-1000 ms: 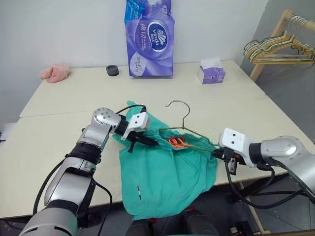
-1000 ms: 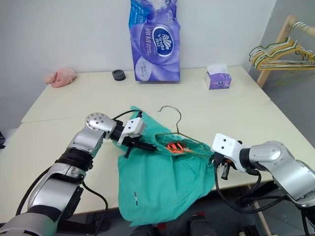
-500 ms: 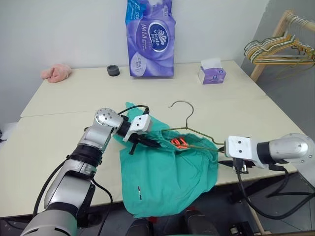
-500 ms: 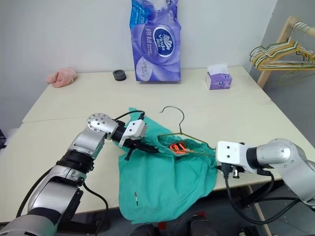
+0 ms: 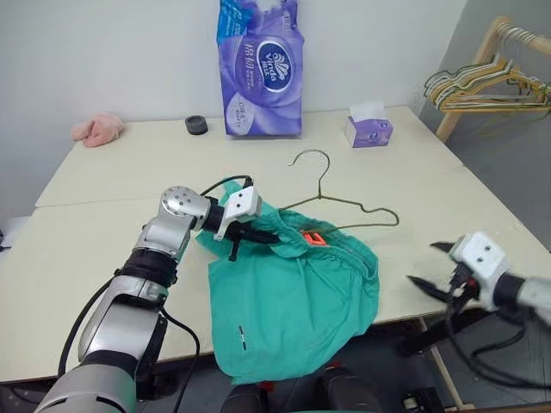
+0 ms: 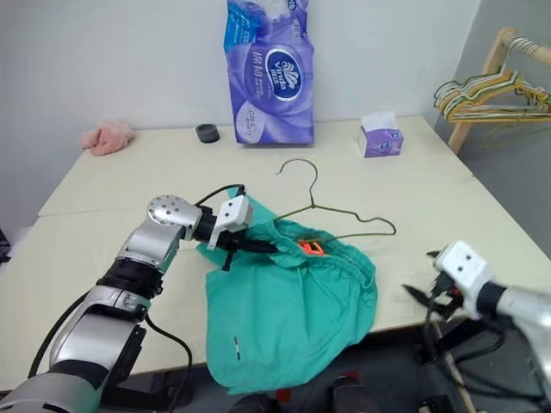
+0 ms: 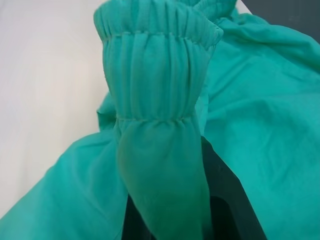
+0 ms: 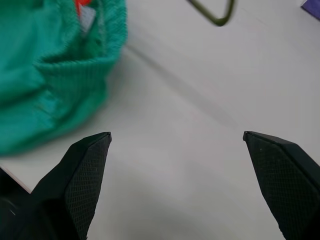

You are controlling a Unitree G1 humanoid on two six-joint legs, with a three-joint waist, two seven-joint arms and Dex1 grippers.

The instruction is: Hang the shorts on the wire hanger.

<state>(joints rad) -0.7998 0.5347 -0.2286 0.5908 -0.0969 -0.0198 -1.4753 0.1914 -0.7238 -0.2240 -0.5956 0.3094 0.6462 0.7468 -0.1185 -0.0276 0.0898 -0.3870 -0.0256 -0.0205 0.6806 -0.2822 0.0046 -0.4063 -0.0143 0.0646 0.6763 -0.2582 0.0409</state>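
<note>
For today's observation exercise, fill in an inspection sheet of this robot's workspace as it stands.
Surface: pale table.
Job's things: teal shorts draped over the near edge; wire hanger lying flat, one end under the waistband.
Clutter: tissue pack, tissue box, pink cloth, black ring.
End effectors: left end effector shut on the waistband; right end effector open, over the table near its edge.
Cables: black, on both wrists.
Surroundings: rack of hangers.

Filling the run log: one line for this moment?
left pincer: shut on shorts waistband | right pincer: open, empty | wire hanger: on table, partly under shorts
</note>
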